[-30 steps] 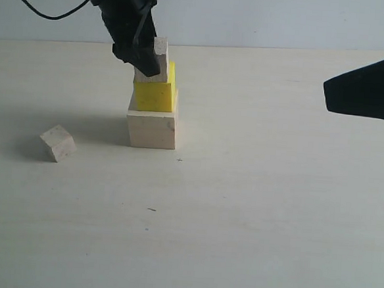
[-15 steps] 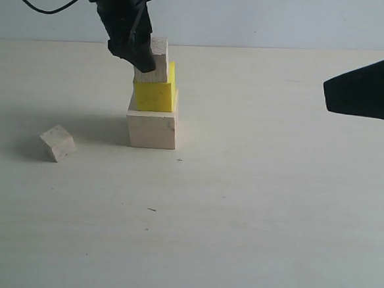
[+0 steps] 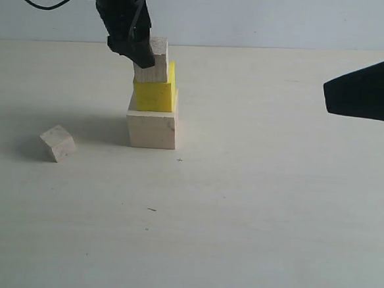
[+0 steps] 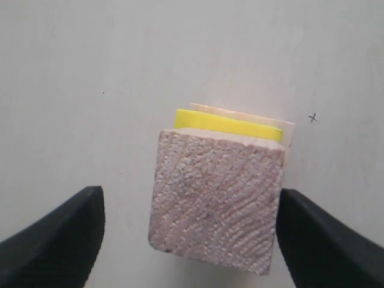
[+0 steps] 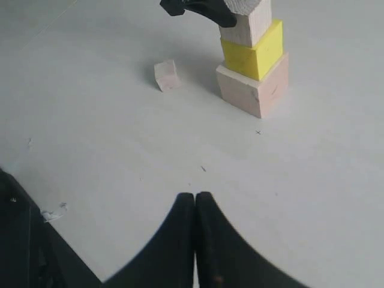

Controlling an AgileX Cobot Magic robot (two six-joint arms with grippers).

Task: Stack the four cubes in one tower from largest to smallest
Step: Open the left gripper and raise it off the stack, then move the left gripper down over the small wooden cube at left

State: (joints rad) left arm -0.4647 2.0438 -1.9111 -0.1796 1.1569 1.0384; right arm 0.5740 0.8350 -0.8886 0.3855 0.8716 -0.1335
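A tower of three is seen left of centre in the upper half of the exterior view: the large pale cube (image 3: 151, 130) at the base on the table (image 3: 253, 207), the yellow cube (image 3: 154, 96) on it, and the medium pale cube (image 3: 156, 66) on top. In the left wrist view the left gripper (image 4: 190, 198) is spread wide around the medium cube. One finger is held well clear, the other lies just beside or against a side face, so the cube is judged released and resting on the yellow one. The right gripper (image 5: 195, 203) is pressed closed on nothing, low in its own view and well apart from the tower.

The small pale cube (image 3: 57, 142) is left to be placed. It lies at the left of the exterior frame, well apart from the tower and turned at an angle.

It is judged light, rigid and unbreakable. Rough sawn grain is shown on the medium cube's top, so little slip is expected. The small cube is best taken across two opposite flat sides, with the fingers turned to match its angle. A modest squeeze should suffice. The stack is loose and light, and could be shifted by a careless touch.
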